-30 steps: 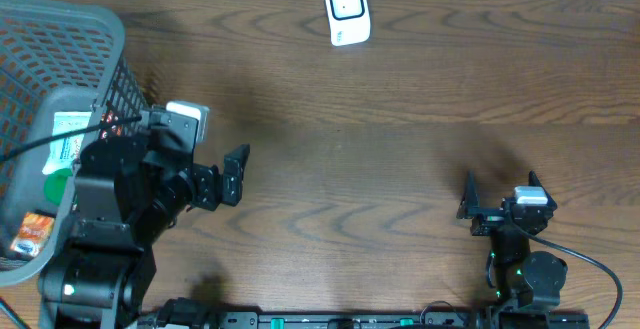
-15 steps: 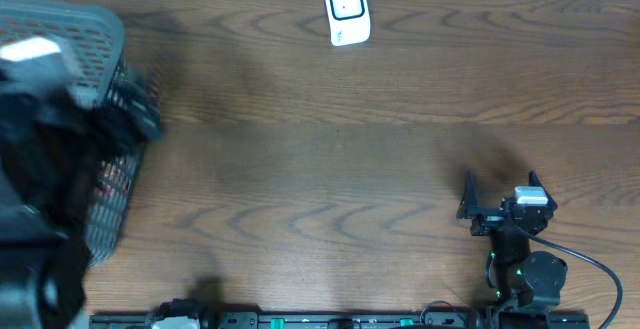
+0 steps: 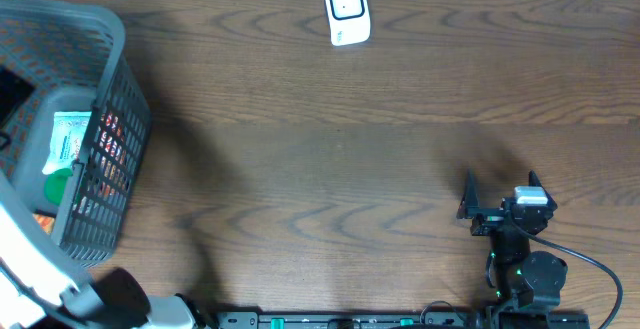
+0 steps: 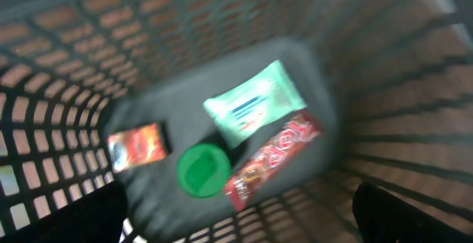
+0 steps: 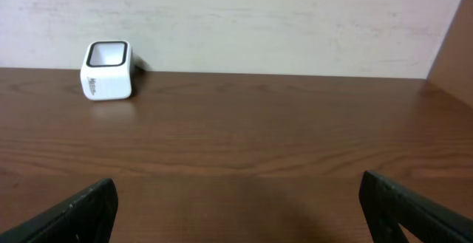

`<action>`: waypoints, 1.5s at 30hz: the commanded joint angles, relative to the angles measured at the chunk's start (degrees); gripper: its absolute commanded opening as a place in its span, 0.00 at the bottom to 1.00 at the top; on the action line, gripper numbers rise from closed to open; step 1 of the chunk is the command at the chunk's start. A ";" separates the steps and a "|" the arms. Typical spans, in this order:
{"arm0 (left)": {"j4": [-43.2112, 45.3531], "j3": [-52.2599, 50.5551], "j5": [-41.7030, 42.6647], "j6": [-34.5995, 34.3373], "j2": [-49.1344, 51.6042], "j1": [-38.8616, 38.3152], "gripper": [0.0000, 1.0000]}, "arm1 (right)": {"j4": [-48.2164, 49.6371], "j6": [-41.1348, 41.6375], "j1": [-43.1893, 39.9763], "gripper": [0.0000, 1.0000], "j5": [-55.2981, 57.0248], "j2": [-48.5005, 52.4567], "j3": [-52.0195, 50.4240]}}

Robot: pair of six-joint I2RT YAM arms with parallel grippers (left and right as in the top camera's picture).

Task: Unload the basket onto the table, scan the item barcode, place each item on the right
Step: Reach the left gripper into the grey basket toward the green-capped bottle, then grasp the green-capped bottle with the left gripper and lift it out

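Observation:
In the left wrist view I look down into the grey mesh basket. On its floor lie a mint-green packet, a round green lid, a red candy bar and an orange-red packet. My left gripper hovers open above them, holding nothing, with its dark fingertips at the frame's lower corners. The white barcode scanner stands at the table's far edge. My right gripper rests open and empty at the front right, facing the scanner.
The basket takes up the table's left end. Part of my left arm's white link shows at the bottom left. Brown wooden tabletop lies between basket and right arm. A pale wall stands behind the scanner.
My left arm has swung from the table beside the basket to above the basket's inside and mostly left the overhead view. The right arm has not moved.

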 commanded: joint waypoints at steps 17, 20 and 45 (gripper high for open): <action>12.11 -21.84 0.98 -0.31 6.88 3.37 0.98 | -0.09 0.96 -0.50 0.99 0.55 -0.13 -0.20; 13.88 -24.50 0.98 -0.28 6.99 4.00 0.98 | -0.09 0.96 -0.50 0.99 0.57 -0.13 -0.20; 27.17 -40.83 5.49 -0.28 12.79 5.55 0.98 | -0.09 0.96 -0.50 0.99 0.55 -0.13 -0.20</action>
